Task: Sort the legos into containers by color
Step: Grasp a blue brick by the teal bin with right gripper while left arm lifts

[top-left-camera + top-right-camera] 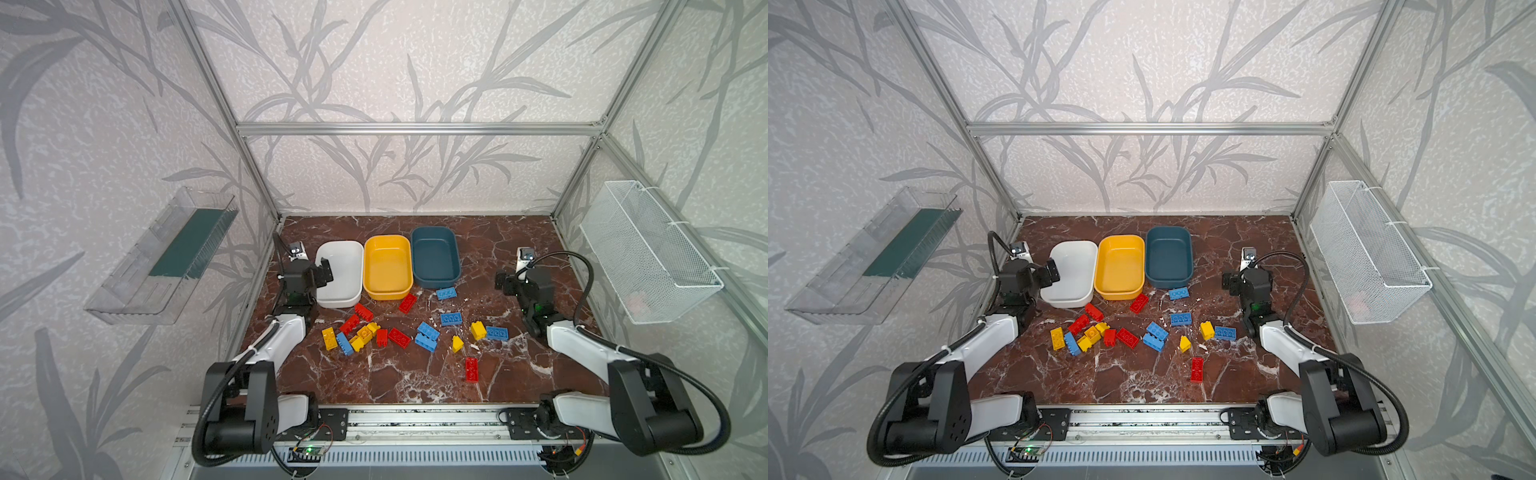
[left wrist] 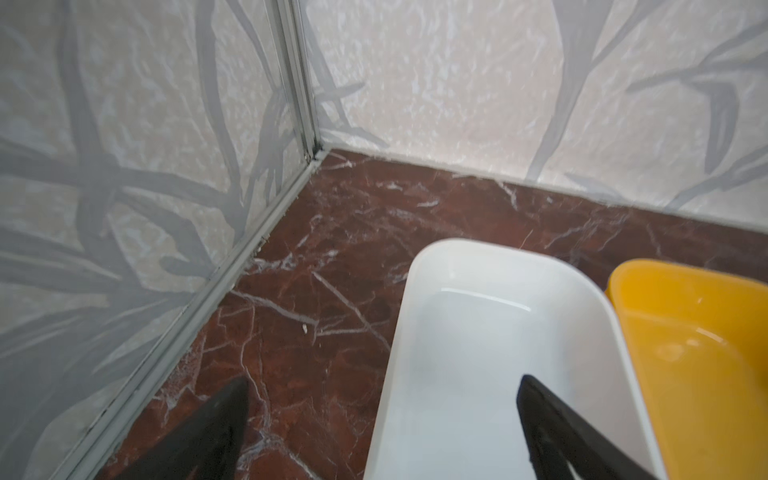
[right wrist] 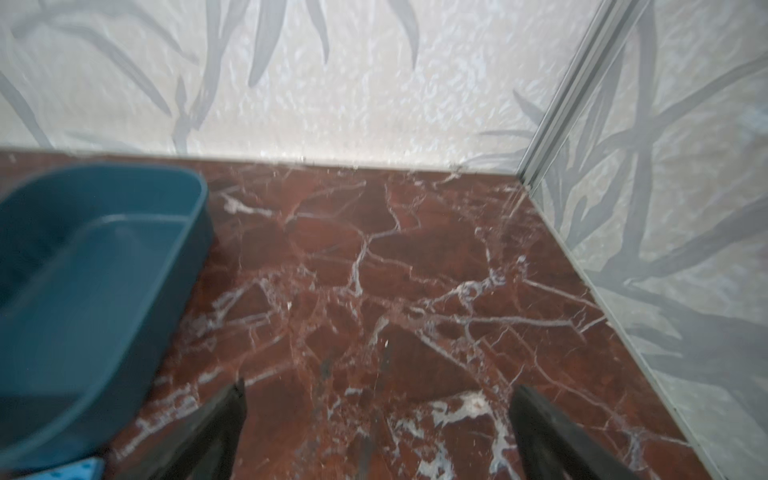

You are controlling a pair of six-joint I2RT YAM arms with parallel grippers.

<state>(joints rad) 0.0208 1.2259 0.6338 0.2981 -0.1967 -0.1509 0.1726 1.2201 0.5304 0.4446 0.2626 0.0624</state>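
Studded red, yellow, blue legos (image 1: 399, 337) loose on the surface (image 1: 415, 382). Empty: white tub (image 1: 345, 266), yellow tub (image 1: 387, 266), teal tub (image 1: 434, 257). Released: left gripper (image 2: 384, 386), right gripper (image 3: 380, 388).

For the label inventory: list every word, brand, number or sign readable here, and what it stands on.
None can be read.
The legos, white tub, yellow tub and dark teal tub show no print; any stud embossing is too small to tell.
The small circuit board: markings too small to read.
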